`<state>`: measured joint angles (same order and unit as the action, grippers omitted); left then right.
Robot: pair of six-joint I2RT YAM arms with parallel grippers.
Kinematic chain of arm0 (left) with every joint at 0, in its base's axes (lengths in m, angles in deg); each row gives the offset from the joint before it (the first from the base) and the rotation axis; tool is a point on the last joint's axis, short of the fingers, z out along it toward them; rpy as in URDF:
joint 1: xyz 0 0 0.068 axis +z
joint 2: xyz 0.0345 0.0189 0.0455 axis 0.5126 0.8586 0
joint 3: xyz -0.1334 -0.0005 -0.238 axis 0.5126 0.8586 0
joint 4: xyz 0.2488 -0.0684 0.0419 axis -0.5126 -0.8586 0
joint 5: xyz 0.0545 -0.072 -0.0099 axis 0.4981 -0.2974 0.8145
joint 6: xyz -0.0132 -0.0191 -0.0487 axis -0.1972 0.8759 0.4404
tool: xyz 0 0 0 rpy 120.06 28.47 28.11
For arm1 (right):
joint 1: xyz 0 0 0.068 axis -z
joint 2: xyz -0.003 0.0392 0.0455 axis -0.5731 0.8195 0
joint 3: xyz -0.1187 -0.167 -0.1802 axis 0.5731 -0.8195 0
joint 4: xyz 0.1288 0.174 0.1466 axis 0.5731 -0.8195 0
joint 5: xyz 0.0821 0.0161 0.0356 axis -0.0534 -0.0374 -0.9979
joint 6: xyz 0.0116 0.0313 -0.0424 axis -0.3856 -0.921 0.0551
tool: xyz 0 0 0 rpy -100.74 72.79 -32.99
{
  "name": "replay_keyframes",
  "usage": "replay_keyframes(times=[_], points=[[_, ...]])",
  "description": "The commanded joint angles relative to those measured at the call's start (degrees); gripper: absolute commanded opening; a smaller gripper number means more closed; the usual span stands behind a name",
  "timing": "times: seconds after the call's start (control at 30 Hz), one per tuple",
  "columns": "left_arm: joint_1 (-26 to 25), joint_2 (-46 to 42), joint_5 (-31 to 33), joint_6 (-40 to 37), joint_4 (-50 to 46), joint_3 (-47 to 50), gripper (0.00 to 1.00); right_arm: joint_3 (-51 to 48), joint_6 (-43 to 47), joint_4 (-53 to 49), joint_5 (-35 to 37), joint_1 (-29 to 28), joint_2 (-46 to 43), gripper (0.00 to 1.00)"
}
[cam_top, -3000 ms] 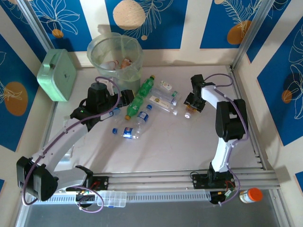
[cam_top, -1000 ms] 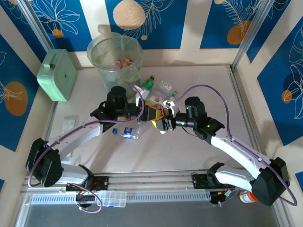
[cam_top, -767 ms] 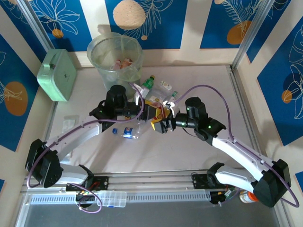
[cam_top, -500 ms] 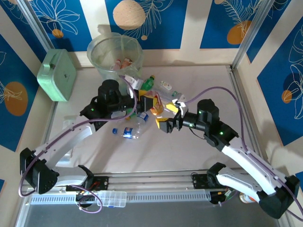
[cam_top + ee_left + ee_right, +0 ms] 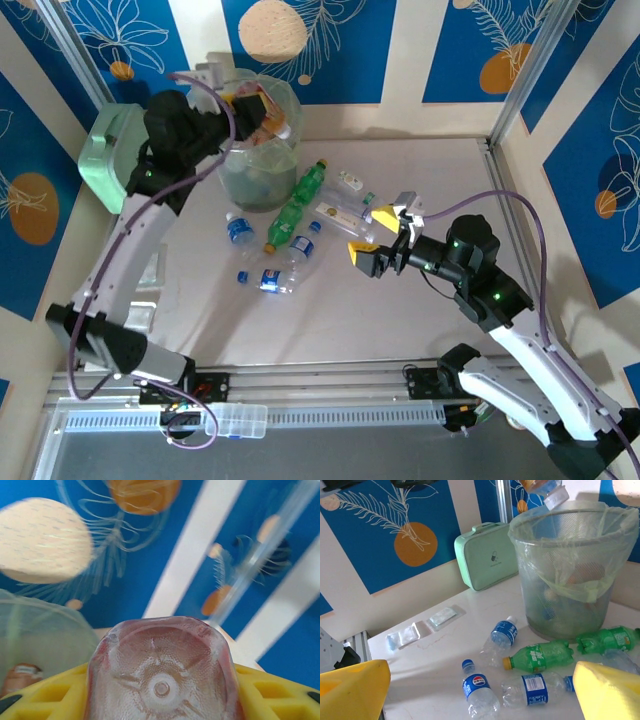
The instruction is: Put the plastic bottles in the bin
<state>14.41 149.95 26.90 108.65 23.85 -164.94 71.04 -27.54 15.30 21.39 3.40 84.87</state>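
Pale desk [image 5: 340, 320]: left gripper [image 5: 255, 103] clamps a clear bottle [image 5: 160, 680] above the bin [image 5: 250, 185]; right gripper [image 5: 375, 235] stands apart, right of the bin.

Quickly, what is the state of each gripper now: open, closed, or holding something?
Left gripper: closed on a clear plastic bottle, above the bin.
Right gripper: open, holding nothing.
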Motion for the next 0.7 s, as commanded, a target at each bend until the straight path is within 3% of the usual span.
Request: replay_keyframes(times=[0.0,0.13,0.37,0.67], points=[[3.3,5.3,4.7,5.4,-4.8,-7.0,0.00,-1.7,-1.7,-0.6,1.1,1.0,-1.3,0.95],[5.5,13.8,8.9,7.4,-12.7,-17.4,0.00,-4.0,-3.2,1.5,3.3,1.7,-1.2,0.94],[6.2,32.2,8.6,8.7,-34.6,-41.4,0.00,-4.7,-5.2,1.5,4.6,3.0,1.3,0.94],[6.0,41.0,5.9,6.5,-38.9,-43.6,0.02,-4.8,-5.4,2.7,3.8,3.4,5.5,0.94]])
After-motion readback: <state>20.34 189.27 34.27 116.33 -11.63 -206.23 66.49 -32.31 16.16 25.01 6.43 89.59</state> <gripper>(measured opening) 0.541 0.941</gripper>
